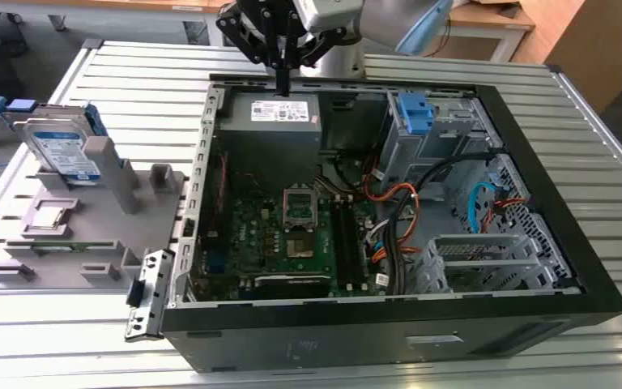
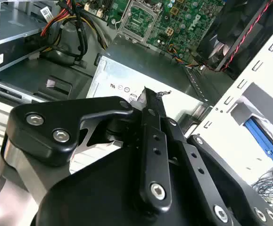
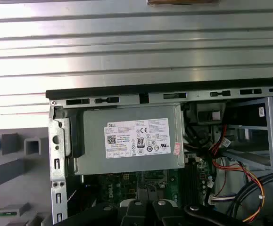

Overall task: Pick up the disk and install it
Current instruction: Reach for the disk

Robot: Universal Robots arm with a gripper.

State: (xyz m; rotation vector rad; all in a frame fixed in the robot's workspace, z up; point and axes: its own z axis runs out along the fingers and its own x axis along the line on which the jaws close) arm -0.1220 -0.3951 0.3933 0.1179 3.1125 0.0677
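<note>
The gripper (image 1: 284, 86) hangs with its fingers pointing down and pressed together, holding nothing. Its tip is over the far edge of the open computer case (image 1: 398, 316), just above the grey power-supply box (image 1: 271, 112). In the second wrist view the closed gripper (image 2: 147, 94) points at the white sticker on that same box (image 2: 119, 80). In the first wrist view the box (image 3: 131, 139) sits in a corner of the case, against its black rim.

Deeper inside the case lies the green motherboard (image 1: 289, 227). A blue plastic bracket (image 1: 414, 113) stands in the far corner of the case, towards the exterior view's right of the power-supply box, with orange and black cables below it.

The disk (image 1: 61, 150) is outside the case, well apart from the gripper, on the exterior view's left. It stands upright in a grey holder (image 1: 84, 219), with its white-and-blue label showing and blue rails along its sides. Case and holder both rest on the slatted metal bench (image 1: 127, 65).
</note>
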